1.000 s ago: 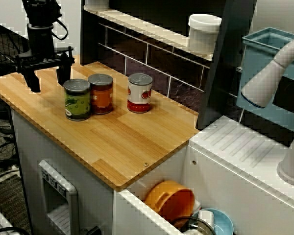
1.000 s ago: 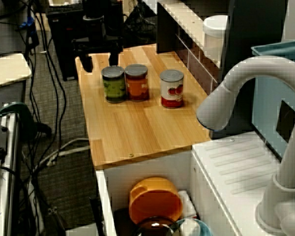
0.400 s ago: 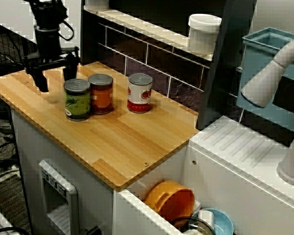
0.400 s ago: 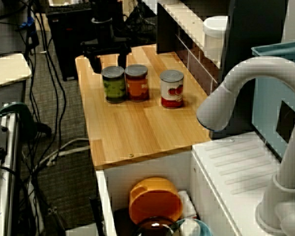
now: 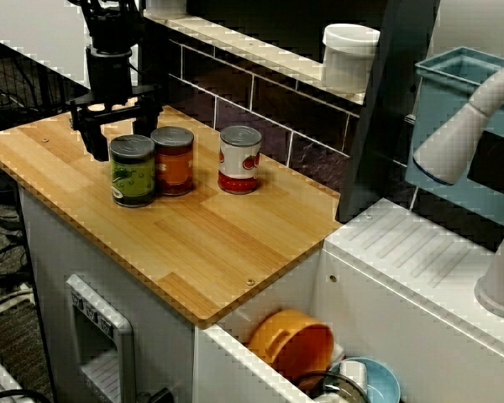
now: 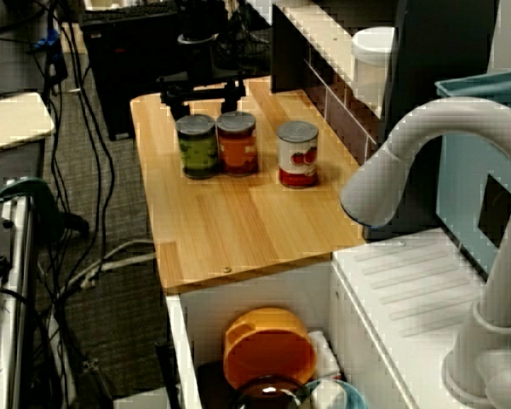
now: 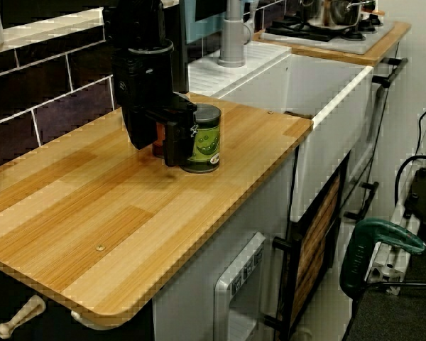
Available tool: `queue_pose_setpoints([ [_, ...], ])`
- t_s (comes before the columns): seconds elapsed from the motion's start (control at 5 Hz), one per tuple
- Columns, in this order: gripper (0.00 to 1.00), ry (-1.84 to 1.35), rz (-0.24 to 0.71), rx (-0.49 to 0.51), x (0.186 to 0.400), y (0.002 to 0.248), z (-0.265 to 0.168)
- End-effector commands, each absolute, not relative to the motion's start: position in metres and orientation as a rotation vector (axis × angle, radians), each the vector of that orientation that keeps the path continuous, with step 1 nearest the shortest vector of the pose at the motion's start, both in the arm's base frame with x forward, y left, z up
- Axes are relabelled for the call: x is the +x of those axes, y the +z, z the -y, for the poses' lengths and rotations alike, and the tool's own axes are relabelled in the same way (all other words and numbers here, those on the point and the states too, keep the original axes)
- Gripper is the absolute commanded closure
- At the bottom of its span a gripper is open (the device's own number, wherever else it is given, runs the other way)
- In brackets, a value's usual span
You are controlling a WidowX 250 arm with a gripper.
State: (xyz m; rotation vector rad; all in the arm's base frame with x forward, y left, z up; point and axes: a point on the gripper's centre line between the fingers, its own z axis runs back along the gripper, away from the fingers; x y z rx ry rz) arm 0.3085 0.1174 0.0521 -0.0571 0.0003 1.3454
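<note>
Just now I have travelled along the counter point(image 5: 193, 243) from its end away from the sink toward the row of cans. My gripper point(image 5: 122, 128) hangs low over the wood with its fingers spread wide and nothing between them. A second ago it stood well clear of the cans, out by that end. Now one finger point(image 5: 94, 141) is down just beside the green can point(image 5: 133, 176), on the side away from the sink. The other finger sits behind the orange can point(image 5: 173, 164), toward the tiled back edge. In the low view from the counter's end, the near finger point(image 7: 174, 138) overlaps the green can point(image 7: 204, 142), and I cannot tell whether they touch. As I judge it, the green can is now the thing nearest me, at the mouth of my open fingers rather than inside them. It stands upright, touching or almost touching the orange can. The red can point(image 5: 239, 161) stands apart from them, further toward the sink. Beyond the counter's sink-side edge an orange bowl point(image 5: 292, 340) lies in the sink, and a white tub point(image 5: 349, 54) sits on the shelf.
</note>
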Motion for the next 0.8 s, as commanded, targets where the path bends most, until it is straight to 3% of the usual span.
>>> queue_pose_setpoints([
  [0.0,0.00,1.405,0.064,-0.080,0.318,0.059,-0.111],
  [0.6,0.00,1.366,0.051,-0.079,0.285,0.058,-0.072],
])
